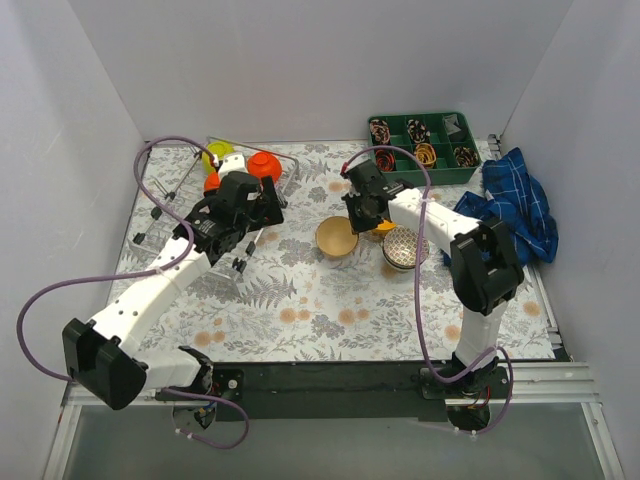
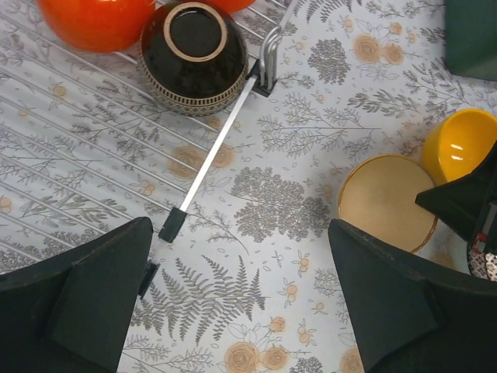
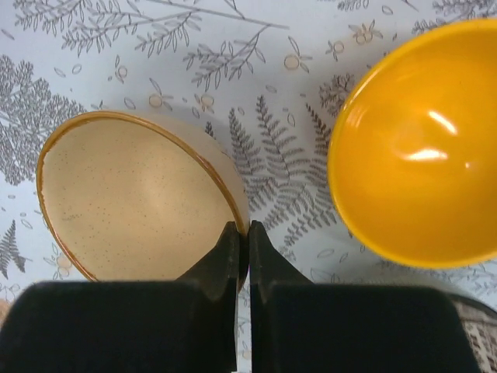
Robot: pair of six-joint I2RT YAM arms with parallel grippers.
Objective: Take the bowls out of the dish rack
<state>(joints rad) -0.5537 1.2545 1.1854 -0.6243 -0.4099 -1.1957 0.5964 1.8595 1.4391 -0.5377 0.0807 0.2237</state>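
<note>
The dish rack [image 1: 190, 215] stands at the back left and holds a lime green bowl [image 1: 215, 155], two red-orange bowls [image 1: 265, 165] and an upturned dark brown bowl [image 2: 194, 58]. My left gripper [image 2: 245, 311] hovers open over the tablecloth just beside the rack's corner bar [image 2: 217, 144], with nothing between its fingers. The beige bowl [image 3: 132, 202] sits upright on the table. My right gripper [image 3: 242, 229] is shut on its rim. A yellow-orange bowl [image 3: 423, 144] and a grey-patterned bowl [image 1: 404, 247] stand right of it.
A green compartment tray [image 1: 425, 145] sits at the back right. A blue checked cloth [image 1: 515, 205] lies crumpled by the right wall. White walls close the table on three sides. The right gripper is at the beige bowl, the left one apart by the rack.
</note>
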